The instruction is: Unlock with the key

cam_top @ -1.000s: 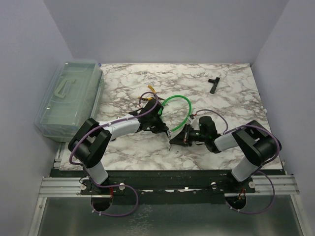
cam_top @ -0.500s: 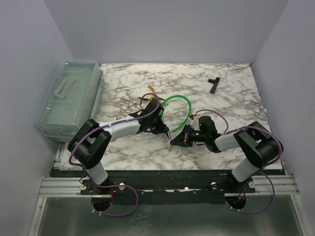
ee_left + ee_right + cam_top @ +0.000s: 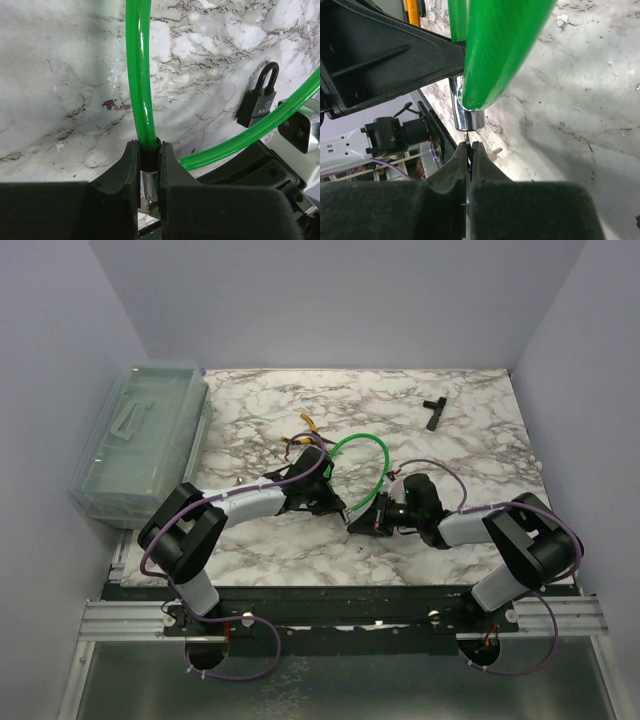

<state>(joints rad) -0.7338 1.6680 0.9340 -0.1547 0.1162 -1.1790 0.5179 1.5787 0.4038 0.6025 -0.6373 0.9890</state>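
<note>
The right gripper (image 3: 469, 146) had edged nearer the chrome barrel (image 3: 465, 112), pinching the key (image 3: 467, 136); the left gripper (image 3: 149, 152) clamped that barrel. The tip was already in the barrel's end.

The centre is being obstructed by a looped green plastic-coated cable (image 3: 372, 439); free passage is being left over the white marbled tabletop (image 3: 490, 455) at right.

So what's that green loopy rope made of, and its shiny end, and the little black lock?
The green rope looks like glossy, slightly see-through plastic; light streaks along it, and faint lines inside hint at wire. Its shiny end looks like polished metal, mirror-bright. The black lock seems dull dark-coated metal with a smoother black loop, though plastic coating is possible.
</note>
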